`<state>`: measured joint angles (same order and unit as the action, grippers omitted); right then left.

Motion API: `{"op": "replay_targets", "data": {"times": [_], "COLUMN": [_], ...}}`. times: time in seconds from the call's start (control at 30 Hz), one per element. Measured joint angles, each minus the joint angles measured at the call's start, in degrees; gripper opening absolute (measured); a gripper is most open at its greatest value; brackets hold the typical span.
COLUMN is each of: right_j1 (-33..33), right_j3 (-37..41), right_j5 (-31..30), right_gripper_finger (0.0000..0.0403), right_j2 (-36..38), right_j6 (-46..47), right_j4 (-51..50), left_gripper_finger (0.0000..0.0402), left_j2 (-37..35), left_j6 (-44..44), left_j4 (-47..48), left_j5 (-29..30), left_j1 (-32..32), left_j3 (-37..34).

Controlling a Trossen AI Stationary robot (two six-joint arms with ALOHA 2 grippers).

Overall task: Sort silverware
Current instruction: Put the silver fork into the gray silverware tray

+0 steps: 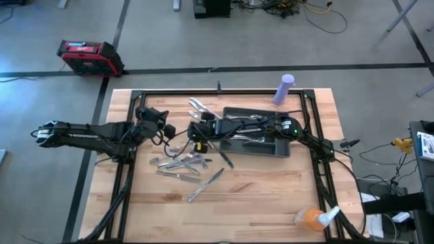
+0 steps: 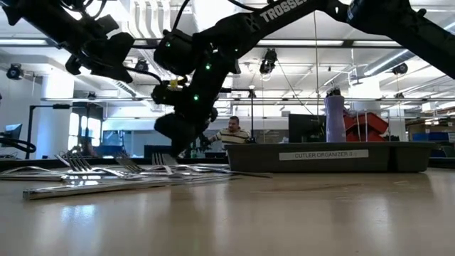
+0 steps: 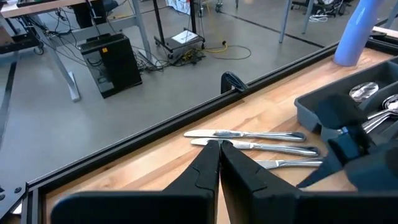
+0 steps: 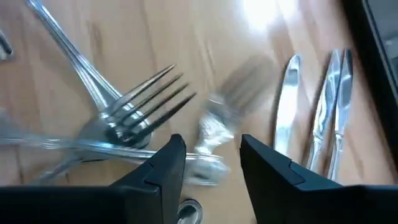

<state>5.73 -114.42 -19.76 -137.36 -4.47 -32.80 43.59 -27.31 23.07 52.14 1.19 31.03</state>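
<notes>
Over the silverware (image 4: 134, 115), right gripper (image 4: 211, 158) gapes empty; left gripper (image 3: 219, 163) closed (wrist views only).

**Room around the wooden table**

Wooden table (image 1: 271, 196) on grey concrete floor (image 1: 203, 34) with dark tape lines. Red-black case (image 1: 89, 57) beyond table's far left corner. Cables (image 1: 298, 8) farther back. Behind the table: open lab, ceiling strip lights (image 2: 28, 43), seated person (image 2: 232, 132), black computer tower (image 3: 116, 63).
</notes>
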Motion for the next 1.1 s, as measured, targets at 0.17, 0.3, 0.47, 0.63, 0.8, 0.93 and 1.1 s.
{"op": "replay_targets", "data": {"times": [0.17, 0.3, 0.47, 0.63, 0.8, 0.93, 1.1], "right_j1": [-0.35, -0.45, 0.25, 1.69, 3.39, 3.67, 3.67], "right_j3": [-1.38, -1.85, -1.86, -1.78, -1.93, -2.09, -2.14], "right_j5": [13.61, 21.48, 20.62, 21.21, 21.51, 21.56, 21.87], "right_gripper_finger": [0.0117, 0.0111, 0.0107, 0.0111, 0.0107, 0.0085, 0.0023], "right_j2": [0.04, 0.11, -0.12, -1.86, -3.91, -4.83, -5.27], "right_j6": [-0.51, -7.23, -17.92, -21.75, -21.66, -22.07, -23.97], "right_j4": [-1.83, -2.88, -0.56, -0.81, 0.85, 0.39, -1.84], "left_gripper_finger": [0.0, 0.0, 0.0, 0.0, 0.0, 0.0, 0.0], "left_j2": [0.61, 0.7, 0.59, 0.61, 0.59, 0.68, 0.68], "left_j6": [-0.2, -0.2, -0.2, -0.17, -0.2, -0.18, -0.17], "left_j4": [0.09, 0.11, 0.02, 0.02, -0.07, -0.04, -0.07], "left_j5": [-0.09, -0.12, -0.11, -0.17, -0.13, -0.15, -0.15], "left_j1": [-0.02, -0.02, -0.02, -0.02, -0.02, -0.02, -0.02], "left_j3": [0.0, 0.0, 0.0, 0.01, 0.0, 0.02, 0.02]}}
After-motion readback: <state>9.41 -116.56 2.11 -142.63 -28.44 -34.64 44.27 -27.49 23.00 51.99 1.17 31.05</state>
